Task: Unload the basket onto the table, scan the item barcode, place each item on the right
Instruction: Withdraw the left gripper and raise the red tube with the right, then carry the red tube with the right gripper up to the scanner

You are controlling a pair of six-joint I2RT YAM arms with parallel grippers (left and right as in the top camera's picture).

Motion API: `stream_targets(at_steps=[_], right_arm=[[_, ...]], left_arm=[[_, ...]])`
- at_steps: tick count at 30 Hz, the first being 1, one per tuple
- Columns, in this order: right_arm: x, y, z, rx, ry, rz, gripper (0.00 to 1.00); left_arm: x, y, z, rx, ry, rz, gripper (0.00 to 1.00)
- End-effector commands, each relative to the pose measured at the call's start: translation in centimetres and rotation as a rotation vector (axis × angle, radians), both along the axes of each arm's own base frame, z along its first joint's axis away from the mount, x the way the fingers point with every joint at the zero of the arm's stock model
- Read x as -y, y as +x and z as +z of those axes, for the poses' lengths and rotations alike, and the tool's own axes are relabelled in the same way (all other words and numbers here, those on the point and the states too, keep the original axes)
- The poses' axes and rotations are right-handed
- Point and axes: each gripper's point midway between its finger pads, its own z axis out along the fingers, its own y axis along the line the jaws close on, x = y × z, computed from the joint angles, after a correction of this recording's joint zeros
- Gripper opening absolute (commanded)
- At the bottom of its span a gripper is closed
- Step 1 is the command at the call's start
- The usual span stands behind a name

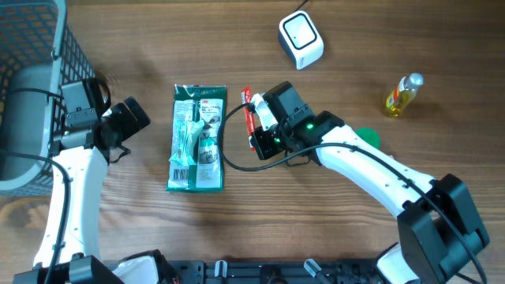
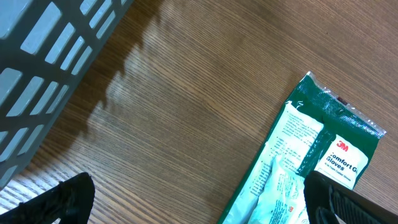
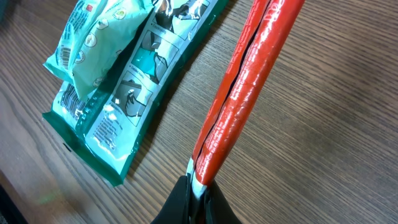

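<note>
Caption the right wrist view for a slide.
Right gripper pinches the end of a red stick packet, beside the green glove pack on the wooden table.

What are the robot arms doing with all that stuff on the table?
The right gripper is shut on the end of a thin red packet, right beside a green glove pack that lies flat on the table. The left gripper is open and empty, near the grey basket. The white scanner sits farther back, so the red packet is not at it yet.
</note>
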Motion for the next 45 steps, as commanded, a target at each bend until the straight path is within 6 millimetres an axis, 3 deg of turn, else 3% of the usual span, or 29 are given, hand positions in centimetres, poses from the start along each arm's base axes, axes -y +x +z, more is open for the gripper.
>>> stream_targets(at_steps=[1, 16, 21, 23, 26, 29, 31, 36, 38, 40, 45], right_arm=[[0.3, 0.0, -0.8, 0.007, -0.027, 0.004, 0.04], [0.0, 0.4, -0.6, 0.022, -0.012, 0.003, 0.04], [-0.4, 1.2, 0.5, 0.079, -0.002, 0.049, 0.04], [0.1, 2.8, 3.1, 0.106, -0.01, 0.052, 0.04], [2.1, 5.7, 9.8, 0.173, -0.04, 0.051, 0.04], [5.5, 8.4, 15.1, 0.299, -0.145, 0.005, 0.04], [7.7, 10.0, 17.0, 0.402, -0.251, 0.006, 0.04], [11.3, 13.4, 16.7, 0.595, -0.611, 0.152, 0.04], [13.2, 15.7, 16.0, 0.638, -0.804, 0.163, 0.04], [13.8, 17.0, 15.3, 0.655, -0.899, 0.193, 0.04], [14.5, 20.1, 11.3, 0.637, -1.081, 0.276, 0.04]], left_arm=[[-0.5, 0.1, 0.0, -0.006, 0.022, -0.001, 1.0], [-0.5, 0.1, 0.0, -0.006, 0.022, 0.0, 1.0], [-0.5, 0.1, 0.0, -0.006, 0.022, 0.0, 1.0], [-0.5, 0.1, 0.0, -0.006, 0.022, 0.0, 1.0], [-0.5, 0.1, 0.0, -0.006, 0.022, -0.001, 1.0], [-0.5, 0.1, 0.0, -0.006, 0.022, 0.0, 1.0], [-0.5, 0.1, 0.0, -0.006, 0.022, 0.0, 1.0], [-0.5, 0.1, 0.0, -0.006, 0.022, 0.0, 1.0], [-0.5, 0.1, 0.0, -0.006, 0.022, 0.0, 1.0], [-0.5, 0.1, 0.0, -0.006, 0.022, 0.0, 1.0], [-0.5, 0.1, 0.0, -0.006, 0.022, 0.0, 1.0]])
